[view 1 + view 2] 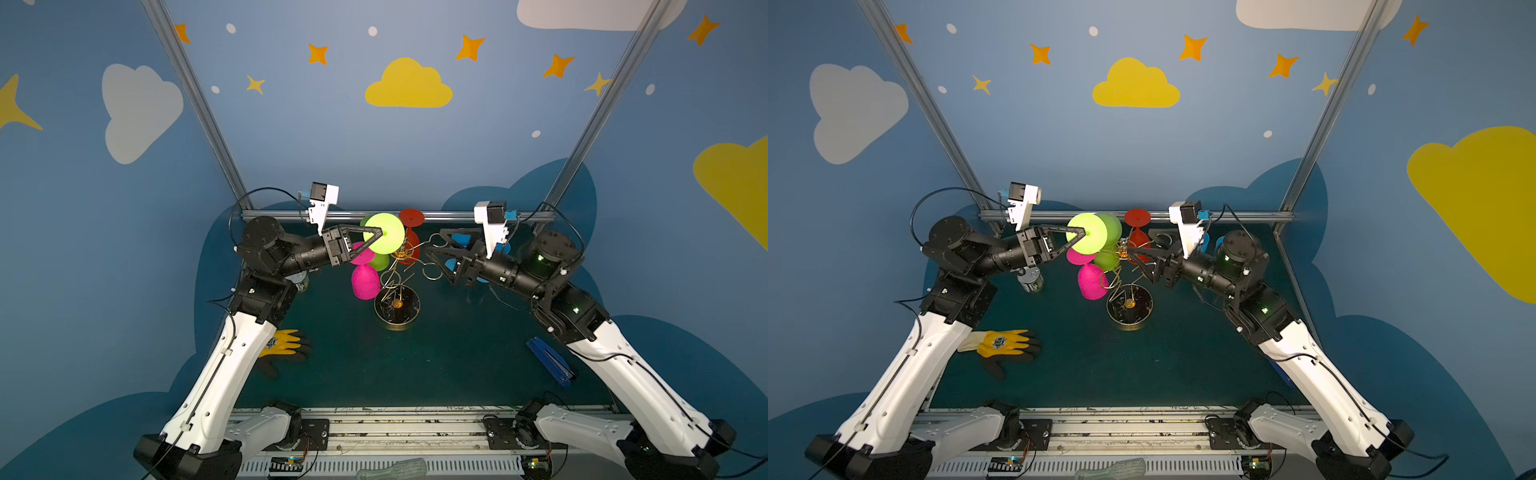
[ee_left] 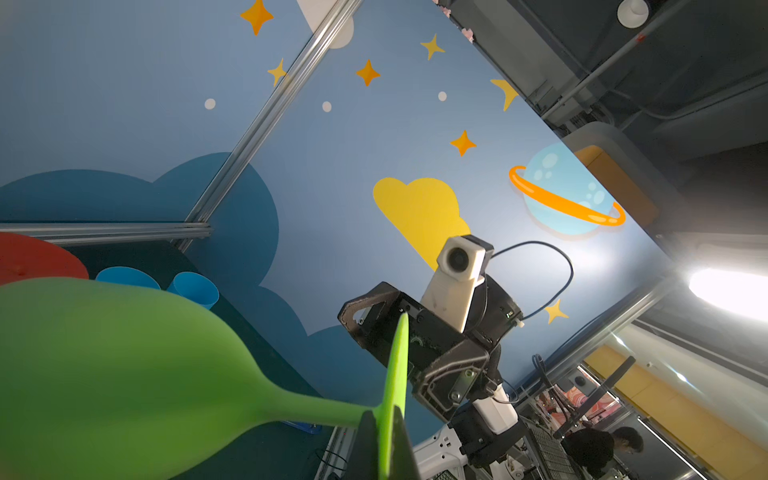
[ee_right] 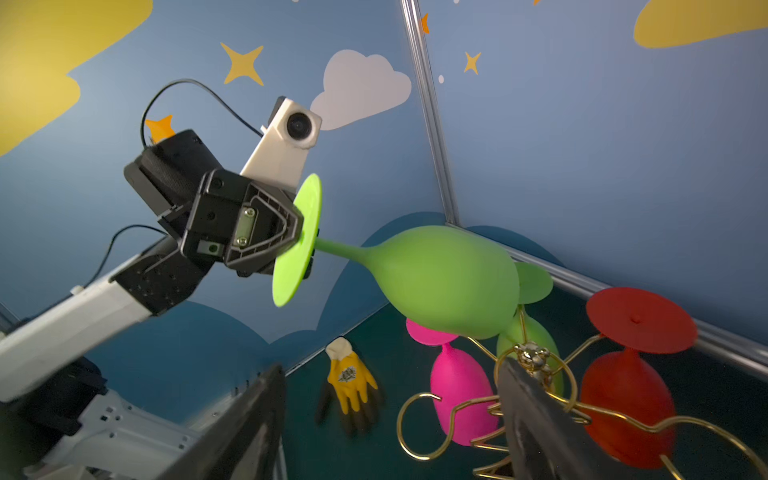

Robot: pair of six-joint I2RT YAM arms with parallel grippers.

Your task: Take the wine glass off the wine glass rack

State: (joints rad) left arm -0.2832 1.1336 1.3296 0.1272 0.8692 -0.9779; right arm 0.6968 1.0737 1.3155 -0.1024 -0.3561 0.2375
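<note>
On the dark teal table (image 1: 457,353) we see the gold wire rack (image 1: 410,309) standing near the middle. A red glass (image 3: 627,399) and a pink glass (image 3: 461,399) hang on it upside down. The green wine glass (image 3: 440,282) lies sideways in the air, its bowl over the top of the rack. The left gripper (image 3: 307,245) pinches its flat foot. The right gripper (image 3: 390,370) is spread wide, close to the top of the rack. A yellow glove (image 1: 1005,343) lies on the table near the left arm.
</note>
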